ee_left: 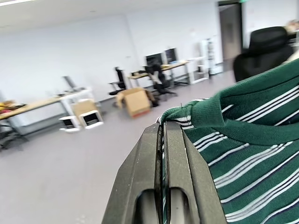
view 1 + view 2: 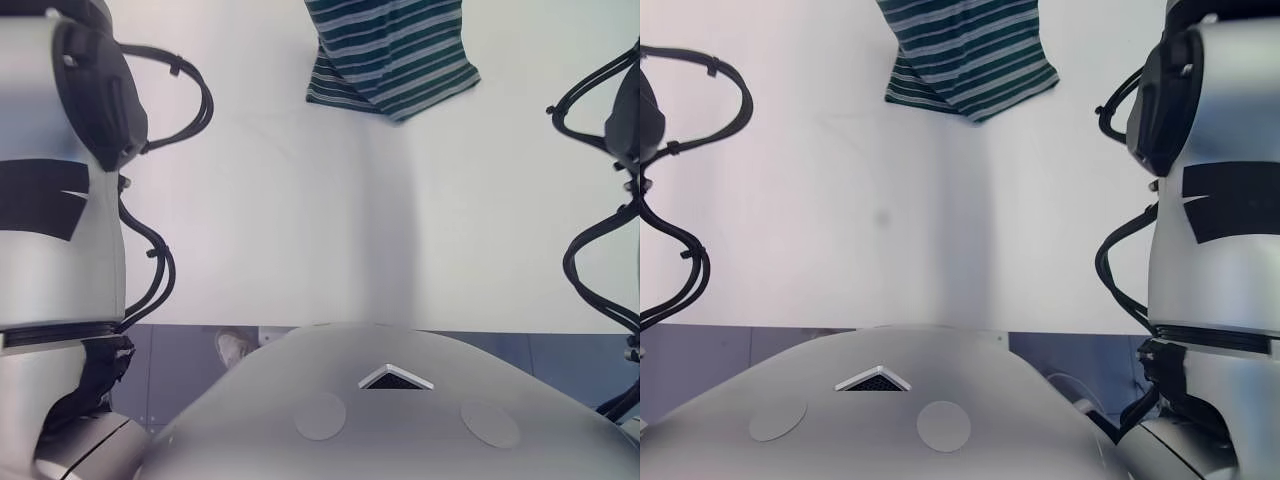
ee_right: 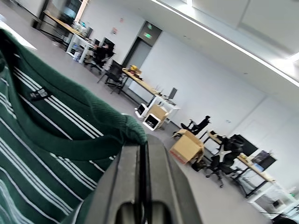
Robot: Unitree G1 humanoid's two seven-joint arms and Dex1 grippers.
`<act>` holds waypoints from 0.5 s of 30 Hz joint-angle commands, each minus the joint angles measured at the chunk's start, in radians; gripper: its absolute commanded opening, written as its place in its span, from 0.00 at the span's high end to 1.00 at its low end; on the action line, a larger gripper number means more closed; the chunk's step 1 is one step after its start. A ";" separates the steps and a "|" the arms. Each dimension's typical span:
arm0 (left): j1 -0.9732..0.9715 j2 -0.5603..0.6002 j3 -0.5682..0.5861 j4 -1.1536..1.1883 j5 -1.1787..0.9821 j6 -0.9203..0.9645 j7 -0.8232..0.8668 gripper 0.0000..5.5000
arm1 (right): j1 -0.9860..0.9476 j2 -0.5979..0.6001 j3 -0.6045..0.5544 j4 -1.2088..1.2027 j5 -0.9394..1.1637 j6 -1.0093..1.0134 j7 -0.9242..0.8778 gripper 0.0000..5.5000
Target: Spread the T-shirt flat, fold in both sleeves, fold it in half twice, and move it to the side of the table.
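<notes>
The T-shirt (image 2: 385, 55) is dark green with thin white stripes. Its lower part hangs down onto the far middle of the white table (image 2: 300, 220), and its top runs out of the head views. In the left wrist view my left gripper (image 1: 163, 128) is shut on the T-shirt (image 1: 243, 154) at the ribbed collar edge. My right gripper (image 3: 141, 145) is shut on the T-shirt (image 3: 42, 140) at the collar as well, held up above the table. Both forearms stand raised at the sides of the head views.
The white table stretches wide on either side of the hanging cloth, with its near edge (image 2: 330, 325) close to me. Behind the grippers lies an office room with desks, chairs and cardboard boxes (image 1: 135, 100).
</notes>
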 commanded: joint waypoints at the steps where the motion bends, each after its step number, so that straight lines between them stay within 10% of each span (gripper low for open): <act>1: -0.130 0.040 0.022 0.019 0.046 0.013 0.075 1.00 | -0.123 -0.021 0.021 0.078 -0.092 -0.030 -0.148 1.00; 7: -0.197 0.105 0.044 0.019 0.086 0.018 -0.018 1.00 | -0.151 -0.071 0.063 0.085 -0.184 -0.131 -0.041 1.00; 11: -0.004 0.262 -0.051 -0.100 0.069 0.149 -0.802 1.00 | 0.189 -0.255 0.134 -0.288 -0.020 -0.227 0.747 1.00; 15: 0.870 0.797 -0.310 -1.246 -0.568 0.630 -1.156 1.00 | 0.868 -0.664 0.194 -1.390 0.472 0.317 1.032 1.00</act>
